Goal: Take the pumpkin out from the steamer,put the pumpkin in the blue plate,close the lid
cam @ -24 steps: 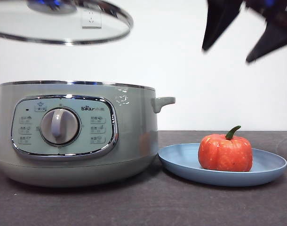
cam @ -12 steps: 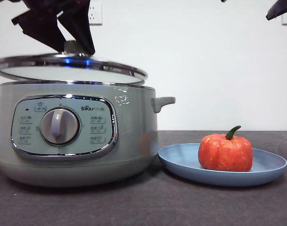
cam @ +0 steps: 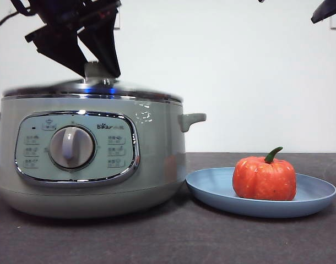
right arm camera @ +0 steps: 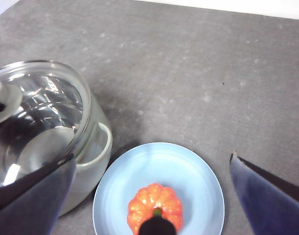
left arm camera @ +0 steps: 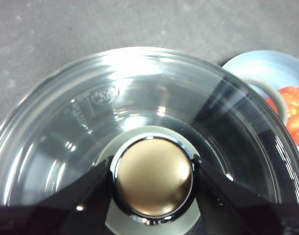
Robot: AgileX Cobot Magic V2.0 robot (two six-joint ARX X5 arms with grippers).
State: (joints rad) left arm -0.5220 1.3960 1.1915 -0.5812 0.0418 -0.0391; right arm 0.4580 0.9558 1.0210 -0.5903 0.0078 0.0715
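The lid sits on the rim of the sage-green steamer. My left gripper comes down from above and is shut on the lid's round knob, one black jaw on each side of it. The orange pumpkin with its green stem stands upright on the blue plate, to the right of the steamer. The right wrist view shows the pumpkin and the blue plate from high above. My right gripper hangs there, open and holding nothing. In the front view only a dark tip of it shows.
The steamer's side handle sticks out toward the plate, with a narrow gap between steamer and plate. Dark grey tabletop stretches behind and in front of both. A white wall closes the back.
The lid came down from high above the steamer onto its rim, carried by the left gripper. The right gripper withdrew up toward the top right corner. The pumpkin and plate stayed put.
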